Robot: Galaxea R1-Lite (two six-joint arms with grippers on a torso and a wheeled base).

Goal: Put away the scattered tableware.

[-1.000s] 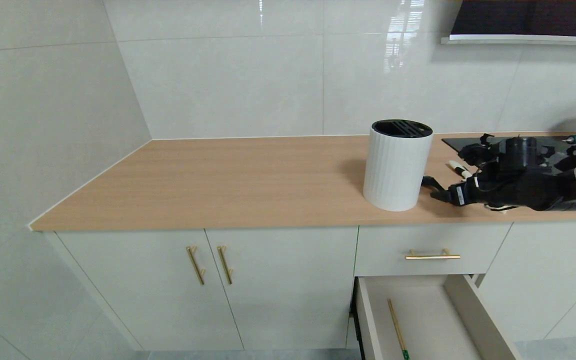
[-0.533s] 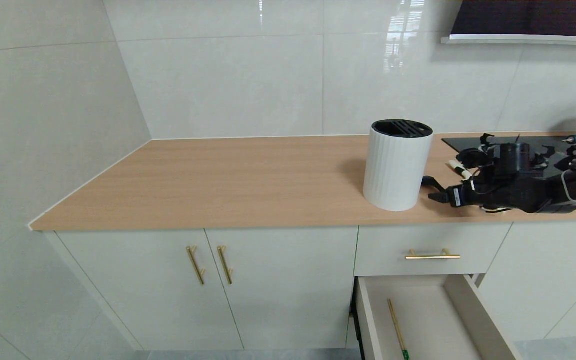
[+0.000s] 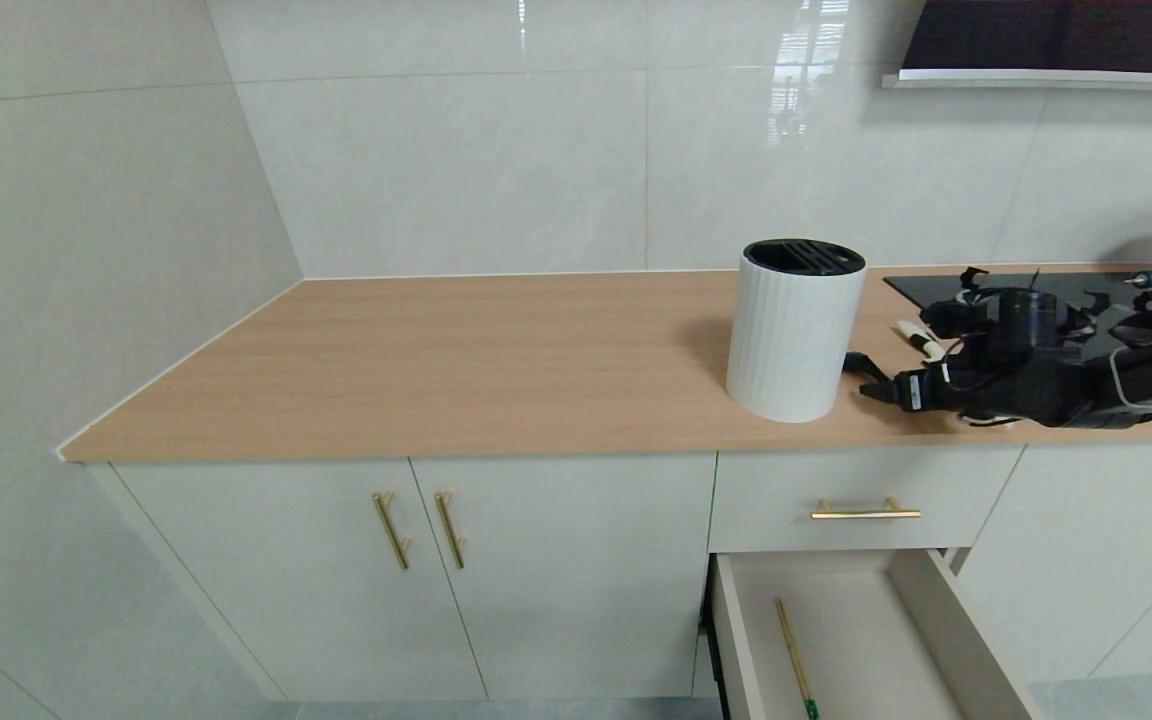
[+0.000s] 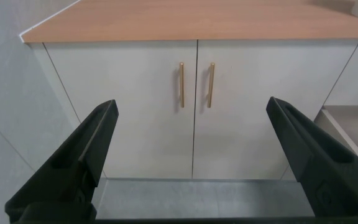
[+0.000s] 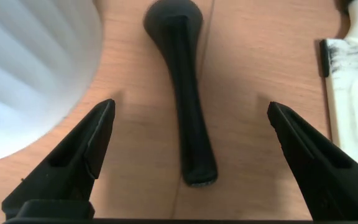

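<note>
One smooth, tapered black handle (image 5: 182, 93) lies flat on the woodgrain worktop (image 3: 486, 360) just beside one ribbed white cylindrical holder (image 3: 794, 340), straddled by the wide-apart right claw (image 5: 189, 109); the left claw (image 4: 191, 124) likewise gapes apart.

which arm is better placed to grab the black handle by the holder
Right. The right gripper sits open astride the black handle beside the white holder; the left gripper faces cabinet doors.
</note>
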